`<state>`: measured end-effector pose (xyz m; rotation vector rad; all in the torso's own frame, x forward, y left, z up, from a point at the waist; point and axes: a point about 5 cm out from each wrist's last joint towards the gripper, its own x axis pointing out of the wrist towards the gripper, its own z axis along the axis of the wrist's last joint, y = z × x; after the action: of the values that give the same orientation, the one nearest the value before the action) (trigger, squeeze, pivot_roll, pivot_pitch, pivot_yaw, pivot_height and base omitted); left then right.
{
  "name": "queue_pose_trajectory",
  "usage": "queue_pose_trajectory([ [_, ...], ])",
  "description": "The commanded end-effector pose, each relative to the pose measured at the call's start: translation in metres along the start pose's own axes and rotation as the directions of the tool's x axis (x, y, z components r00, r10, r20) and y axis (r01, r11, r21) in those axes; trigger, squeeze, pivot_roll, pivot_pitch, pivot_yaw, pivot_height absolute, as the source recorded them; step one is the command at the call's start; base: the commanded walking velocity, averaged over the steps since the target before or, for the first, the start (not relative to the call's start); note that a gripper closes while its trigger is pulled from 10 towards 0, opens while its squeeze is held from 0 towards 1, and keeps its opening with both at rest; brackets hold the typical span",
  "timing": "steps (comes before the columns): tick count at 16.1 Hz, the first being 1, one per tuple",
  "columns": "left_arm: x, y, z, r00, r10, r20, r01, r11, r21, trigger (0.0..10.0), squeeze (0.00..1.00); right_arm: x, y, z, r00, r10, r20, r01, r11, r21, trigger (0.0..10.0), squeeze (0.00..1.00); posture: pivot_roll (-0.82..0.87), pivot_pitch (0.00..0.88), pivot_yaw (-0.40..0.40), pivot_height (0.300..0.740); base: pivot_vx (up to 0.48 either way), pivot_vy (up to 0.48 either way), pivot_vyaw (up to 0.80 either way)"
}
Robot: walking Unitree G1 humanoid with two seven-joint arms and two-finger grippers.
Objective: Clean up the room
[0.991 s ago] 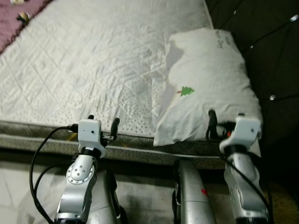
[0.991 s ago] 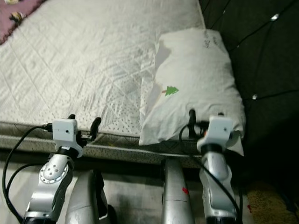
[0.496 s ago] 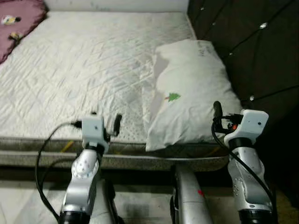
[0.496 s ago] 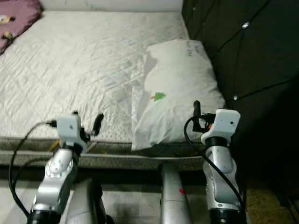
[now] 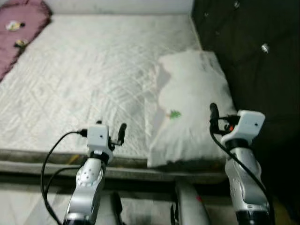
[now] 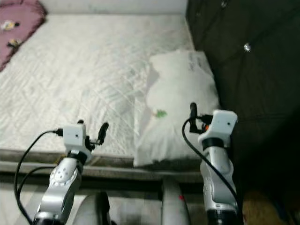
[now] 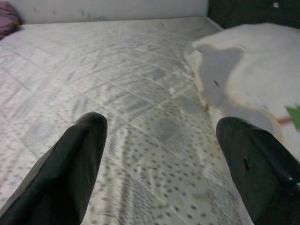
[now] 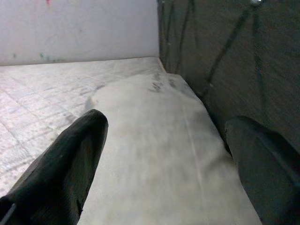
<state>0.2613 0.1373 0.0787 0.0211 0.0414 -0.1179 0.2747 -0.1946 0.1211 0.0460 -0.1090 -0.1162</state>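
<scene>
A white pillow (image 5: 192,103) lies along the mattress's (image 5: 89,79) right edge, against the dark headboard (image 5: 253,51). Both the left gripper (image 7: 161,154) and right gripper (image 8: 164,159) hover spread wide, holding nothing.

Head stereo pair: looks forward and down from above both arms across the mattress (image 5: 84,79) toward the far wall; the two eyes differ by a slight sideways offset. Left wrist view: low over the mattress's near edge, facing along its surface, pillow (image 7: 253,79) to one side. Right wrist view: close above the pillow, facing along it toward the wall, beside the dark headboard (image 8: 225,61). All views share the pillow and mattress.
</scene>
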Motion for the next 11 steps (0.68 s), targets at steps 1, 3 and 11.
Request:
queue_pose_trajectory([
  [1, -0.0012, 0.0042, -0.0042, 1.000, 0.015, -0.016, -0.015, 1.000, 0.008, 10.0, 0.00, 0.0008, 0.0007, -0.0027, 1.000, -0.002, -0.017, 0.002, 1.000, 0.017, 10.0, 0.00, -0.08, 0.047, 0.033, 0.711, 0.000, 0.000, 0.00],
  [3, -0.0010, 0.0039, -0.0050, 1.000, 0.016, -0.019, -0.016, 1.000, 0.007, 10.0, 0.00, 0.0021, -0.0007, -0.0029, 1.000, -0.008, -0.018, 0.008, 1.000, 0.017, 10.0, 0.00, -0.08, 0.042, 0.033, 0.734, 0.000, 0.000, 0.00],
  [11, 0.0086, 0.0100, -0.0038, 0.998, 0.060, -0.027, -0.059, 0.998, 0.024, 10.0, 0.00, 0.0065, -0.0015, -0.0053, 0.999, -0.014, -0.029, 0.015, 1.000, 0.015, 10.0, 0.00, -0.08, 0.042, 0.031, 0.740, 0.000, 0.000, -0.06],
])
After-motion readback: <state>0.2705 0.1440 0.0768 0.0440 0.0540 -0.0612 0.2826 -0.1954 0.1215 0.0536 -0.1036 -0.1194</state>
